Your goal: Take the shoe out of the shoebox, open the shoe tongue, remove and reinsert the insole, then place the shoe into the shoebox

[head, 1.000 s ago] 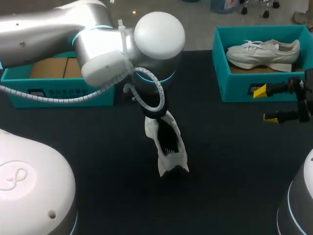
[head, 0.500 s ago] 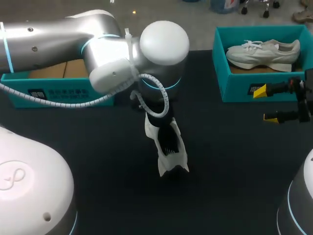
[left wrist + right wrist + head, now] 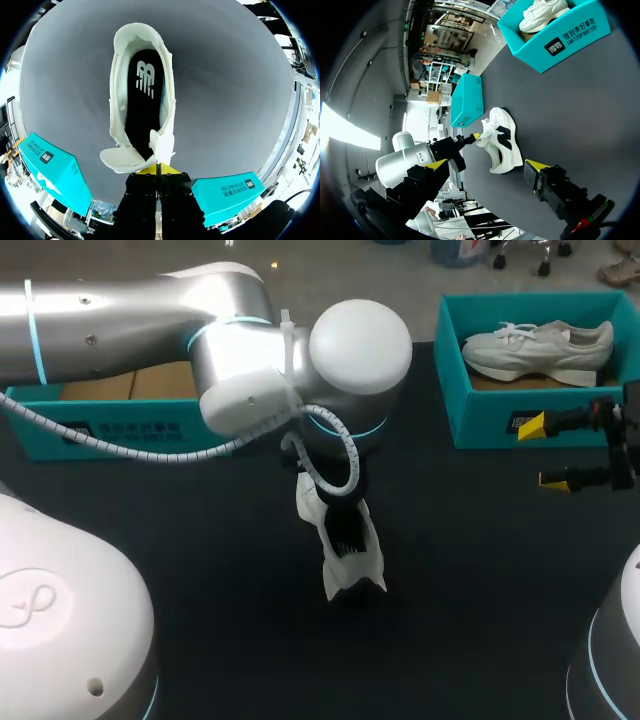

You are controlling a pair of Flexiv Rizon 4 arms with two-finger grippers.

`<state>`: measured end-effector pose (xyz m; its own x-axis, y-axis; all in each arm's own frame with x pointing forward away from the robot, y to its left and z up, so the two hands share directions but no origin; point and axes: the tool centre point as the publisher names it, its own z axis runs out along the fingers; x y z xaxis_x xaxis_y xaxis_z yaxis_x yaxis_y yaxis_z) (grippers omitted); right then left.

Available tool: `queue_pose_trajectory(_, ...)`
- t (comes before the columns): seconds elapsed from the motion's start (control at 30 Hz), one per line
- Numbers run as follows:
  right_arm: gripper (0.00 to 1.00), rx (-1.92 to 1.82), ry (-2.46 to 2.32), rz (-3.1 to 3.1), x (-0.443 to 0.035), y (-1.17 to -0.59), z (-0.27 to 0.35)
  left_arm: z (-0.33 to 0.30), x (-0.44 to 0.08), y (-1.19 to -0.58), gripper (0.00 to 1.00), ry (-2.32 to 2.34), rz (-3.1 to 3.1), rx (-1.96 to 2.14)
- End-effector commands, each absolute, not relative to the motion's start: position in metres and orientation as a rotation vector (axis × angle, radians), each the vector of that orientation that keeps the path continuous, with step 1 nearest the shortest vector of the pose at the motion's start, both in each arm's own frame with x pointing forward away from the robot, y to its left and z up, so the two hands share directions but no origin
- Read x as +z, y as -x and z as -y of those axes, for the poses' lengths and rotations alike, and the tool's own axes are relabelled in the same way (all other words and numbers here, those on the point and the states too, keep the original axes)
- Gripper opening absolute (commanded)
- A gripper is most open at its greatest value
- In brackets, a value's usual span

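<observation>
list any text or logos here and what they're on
On the insole in the shoe: white logo mark, no words.
On the right shoebox, side wall: black label, white print, small; not quoted.
On the left shoebox, front wall: same print, too small to read.

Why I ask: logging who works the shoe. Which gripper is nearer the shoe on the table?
Left. The left gripper is at the shoe, jaws shut on its tongue. The right gripper hangs apart from it, jaws open, beside the box holding the other shoe.
</observation>
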<state>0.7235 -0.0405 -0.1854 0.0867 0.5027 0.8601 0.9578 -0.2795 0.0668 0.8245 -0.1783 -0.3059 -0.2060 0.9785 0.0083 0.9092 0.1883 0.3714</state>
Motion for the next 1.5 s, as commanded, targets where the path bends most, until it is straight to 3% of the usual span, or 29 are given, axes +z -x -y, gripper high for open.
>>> queue_pose_trajectory(0.03, 1.0, -1.111, 1.843, 1.436, -0.185, -0.723, 0.04, 0.176, -0.306, -0.821, 0.0, -1.831, -2.223, 0.43)
queue_pose_trajectory(0.3, 1.0, -1.111, 1.843, 1.436, -0.185, -0.723, 0.04, 0.18, -0.313, -0.809, 0.0, -1.904, -2.198, 0.456)
queue_pose_trajectory(0.57, 1.0, -1.111, 1.843, 1.436, -0.185, -0.723, 0.04, 0.18, -0.284, -0.837, 0.0, -1.791, -2.214, 0.419)
queue_pose_trajectory(1.0, 1.0, -1.111, 1.843, 1.436, -0.185, -0.723, 0.04, 0.235, -0.312, -0.87, 0.0, -1.821, -2.236, 0.308)
queue_pose_trajectory(1.5, 1.0, -1.111, 1.843, 1.436, -0.185, -0.723, 0.04, 0.22, -0.317, -0.842, 0.0, -1.993, -2.201, 0.275)
